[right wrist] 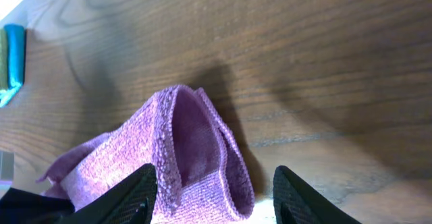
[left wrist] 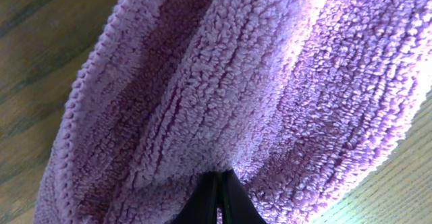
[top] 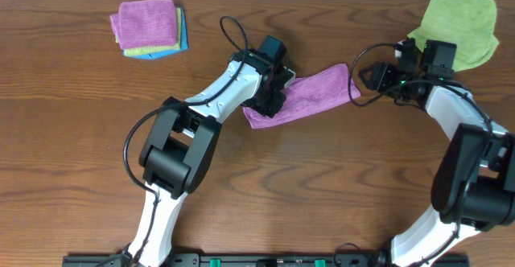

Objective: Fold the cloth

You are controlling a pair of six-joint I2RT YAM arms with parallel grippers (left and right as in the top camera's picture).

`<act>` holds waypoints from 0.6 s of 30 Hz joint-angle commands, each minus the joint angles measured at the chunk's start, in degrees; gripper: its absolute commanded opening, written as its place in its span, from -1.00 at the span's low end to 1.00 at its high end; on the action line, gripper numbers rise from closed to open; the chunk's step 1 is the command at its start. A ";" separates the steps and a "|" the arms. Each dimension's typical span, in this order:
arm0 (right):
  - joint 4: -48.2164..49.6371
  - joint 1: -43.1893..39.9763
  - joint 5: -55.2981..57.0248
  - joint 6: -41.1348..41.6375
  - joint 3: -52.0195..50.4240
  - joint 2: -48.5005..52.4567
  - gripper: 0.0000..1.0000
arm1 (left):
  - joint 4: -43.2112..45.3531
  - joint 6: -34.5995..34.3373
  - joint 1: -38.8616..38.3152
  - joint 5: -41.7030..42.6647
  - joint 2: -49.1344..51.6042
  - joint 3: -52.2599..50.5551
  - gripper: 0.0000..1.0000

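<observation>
Overhead: the purple fuzzy microfibre cloth [top: 310,94] lies as a doubled band mid-way across the brown wooden table [top: 322,186], and the left gripper [top: 269,100], elbow bent, reaches onto its left end. Left wrist: jaws closed, pinching the pile, apparently to anchor it. Right wrist: the right gripper [right wrist: 216,193] hovers above the table, its 2 fingers parted just off the free end, clamping nothing.
</observation>
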 commanded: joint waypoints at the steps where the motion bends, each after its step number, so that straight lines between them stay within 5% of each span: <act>1: -0.85 1.33 -0.50 -2.69 0.02 0.26 0.11 | -0.09 1.03 -0.17 0.31 0.81 -0.96 -0.89; 18: -5.31 -0.63 0.28 -7.78 0.02 1.01 0.28 | -1.51 8.31 -3.72 2.89 0.81 -0.90 -0.88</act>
